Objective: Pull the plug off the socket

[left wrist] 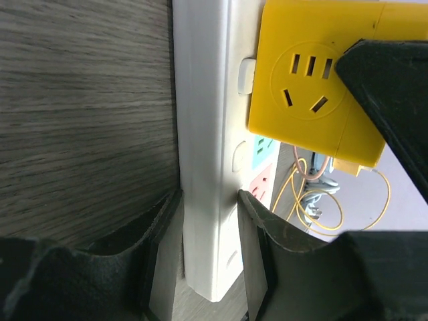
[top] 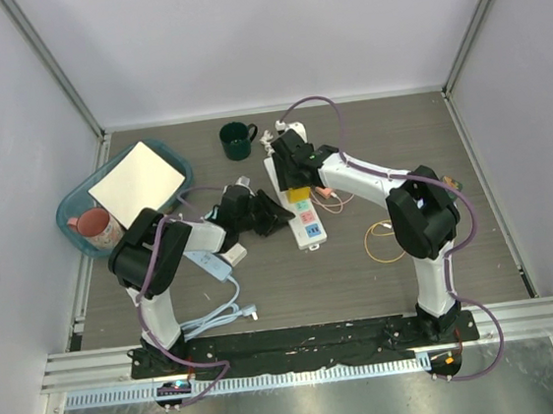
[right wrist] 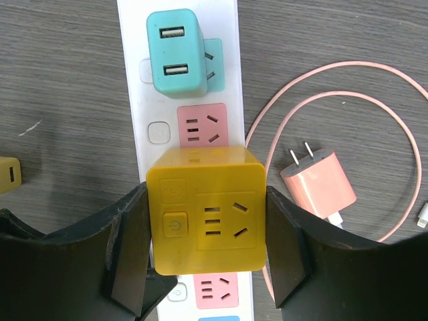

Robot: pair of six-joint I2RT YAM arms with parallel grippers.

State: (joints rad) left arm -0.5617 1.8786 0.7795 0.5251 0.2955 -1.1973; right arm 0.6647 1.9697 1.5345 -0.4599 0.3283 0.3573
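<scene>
- One yellow cube plug (right wrist: 206, 210) is seated in the white power strip (right wrist: 134, 40), which lies flat near the middle of the table. We judge the plug not yet pulled.
- We read the right gripper (right wrist: 206, 241) as clenched on the plug. Its pads meet two opposite side faces of the cube, a hold that suits a straight lift off the socket.
- We read the left gripper (left wrist: 208, 241) as closing on one long edge of the power strip near one end, one finger over the top face and the other at the side. We presume this pins the strip so that only the plug rises.
- Both wrist views show the plug's top face. The right one also shows a teal charger (right wrist: 175, 53) in a farther socket and a loose pink charger (right wrist: 317, 184) beside the strip.
- Only the left wrist view shows the fingers against the strip's edge.
- Only the top view shows both arms meeting at the strip. It also shows a green mug (top: 237, 140) and a tray (top: 65, 214), both well apart from the strip.
</scene>
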